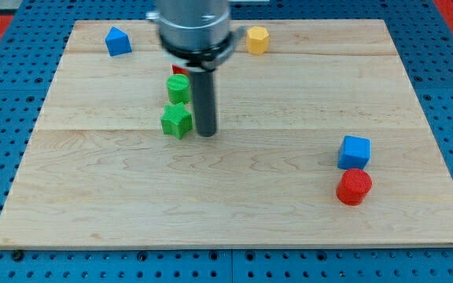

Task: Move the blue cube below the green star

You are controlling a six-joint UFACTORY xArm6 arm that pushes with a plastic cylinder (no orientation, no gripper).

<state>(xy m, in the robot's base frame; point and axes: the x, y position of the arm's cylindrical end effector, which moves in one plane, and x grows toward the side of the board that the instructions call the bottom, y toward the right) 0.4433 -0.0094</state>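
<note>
The blue cube (355, 151) sits at the view's right, touching a red cylinder (354, 187) just below it. The green star (176, 120) lies left of centre, with a green cylinder (178, 89) just above it. My tip (207, 133) rests on the board just right of the green star, close to it and far left of the blue cube. The rod rises from the tip to the arm's grey body at the view's top.
A second blue block (117, 41), house-shaped, sits at the top left. A yellow hexagonal block (257, 39) sits at the top centre. A red block (178, 71) peeks out behind the green cylinder. The wooden board (234, 212) ends near all view edges.
</note>
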